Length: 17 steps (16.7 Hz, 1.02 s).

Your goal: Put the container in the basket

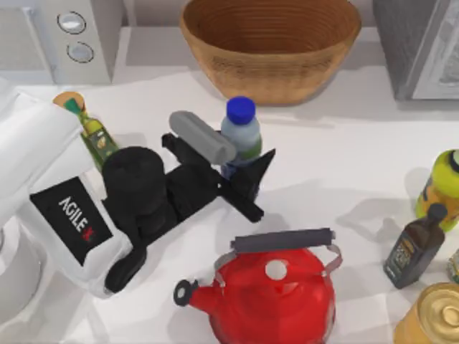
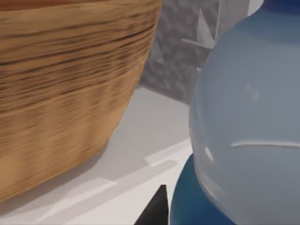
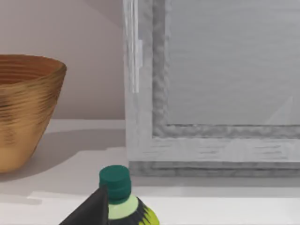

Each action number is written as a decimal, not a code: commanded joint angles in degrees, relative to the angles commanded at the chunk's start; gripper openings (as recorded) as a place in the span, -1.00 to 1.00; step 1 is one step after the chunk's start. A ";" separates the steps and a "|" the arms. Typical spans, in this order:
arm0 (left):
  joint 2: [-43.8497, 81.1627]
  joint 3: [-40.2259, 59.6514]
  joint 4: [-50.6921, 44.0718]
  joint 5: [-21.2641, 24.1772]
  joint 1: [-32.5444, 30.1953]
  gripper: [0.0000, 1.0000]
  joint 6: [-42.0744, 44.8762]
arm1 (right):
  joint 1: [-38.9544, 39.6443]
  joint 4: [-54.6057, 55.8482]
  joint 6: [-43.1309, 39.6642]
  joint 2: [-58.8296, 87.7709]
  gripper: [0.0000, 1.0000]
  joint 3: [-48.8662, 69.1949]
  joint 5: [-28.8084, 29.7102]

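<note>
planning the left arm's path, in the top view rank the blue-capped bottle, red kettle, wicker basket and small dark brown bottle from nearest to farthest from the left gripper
1. Blue-capped bottle, at the left gripper itself.
2. Red kettle, toward the front edge; wicker basket, at the back. Too close to call.
3. Small dark brown bottle, far right.

Woven wicker basket (image 1: pixel 270 54); glossy clear-plastic container (image 1: pixel 241 132).

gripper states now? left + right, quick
Left gripper: jaws either side of the container, which stands in front of the basket; whether they clamp it cannot be told.
Right gripper: state cannot be told.
</note>
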 joint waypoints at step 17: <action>-26.06 -17.02 -5.56 4.70 7.62 -1.00 2.04 | 0.00 0.00 0.00 0.00 1.00 0.00 0.00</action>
